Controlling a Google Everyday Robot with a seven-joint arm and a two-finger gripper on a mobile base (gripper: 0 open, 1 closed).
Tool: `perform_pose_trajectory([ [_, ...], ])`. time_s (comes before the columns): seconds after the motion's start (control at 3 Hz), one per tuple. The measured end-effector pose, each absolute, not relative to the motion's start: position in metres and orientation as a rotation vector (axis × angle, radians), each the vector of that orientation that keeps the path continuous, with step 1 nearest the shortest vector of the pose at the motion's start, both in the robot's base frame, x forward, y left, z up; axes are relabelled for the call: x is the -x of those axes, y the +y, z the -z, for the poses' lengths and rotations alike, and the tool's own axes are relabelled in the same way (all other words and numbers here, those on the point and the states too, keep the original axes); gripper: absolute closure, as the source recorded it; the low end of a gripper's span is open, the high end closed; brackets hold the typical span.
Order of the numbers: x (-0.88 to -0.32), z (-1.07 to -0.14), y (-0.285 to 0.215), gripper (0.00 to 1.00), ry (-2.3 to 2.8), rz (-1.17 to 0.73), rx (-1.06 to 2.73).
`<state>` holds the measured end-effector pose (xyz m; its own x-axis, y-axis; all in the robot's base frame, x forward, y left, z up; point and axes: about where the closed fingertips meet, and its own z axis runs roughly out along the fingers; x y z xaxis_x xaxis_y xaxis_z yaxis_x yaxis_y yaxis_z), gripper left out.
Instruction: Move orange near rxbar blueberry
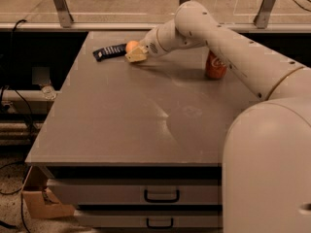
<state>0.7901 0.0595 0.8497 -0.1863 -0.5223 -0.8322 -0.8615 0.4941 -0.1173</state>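
The orange (131, 45) is small, round and pale orange, at the far left part of the grey table (121, 125). My gripper (135, 53) is shut on the orange and holds it low over the table top. The rxbar blueberry (110, 51) is a flat dark wrapper with white markings, lying just left of the orange, close to it. My white arm reaches in from the right across the table's back.
A red soda can (215, 65) stands upright at the back right, partly behind my arm. The table has drawers (162, 195) in its front. A cardboard box (41, 203) sits on the floor at the lower left.
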Motion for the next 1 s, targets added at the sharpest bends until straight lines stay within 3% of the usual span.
perform_pose_trajectory([
  [0.33, -0.7951, -0.8421, 0.0692, 1.0, 1.869, -0.509, 1.153],
  [1.0, -0.7944, -0.8379, 0.0742, 0.59, 1.871, -0.516, 1.16],
])
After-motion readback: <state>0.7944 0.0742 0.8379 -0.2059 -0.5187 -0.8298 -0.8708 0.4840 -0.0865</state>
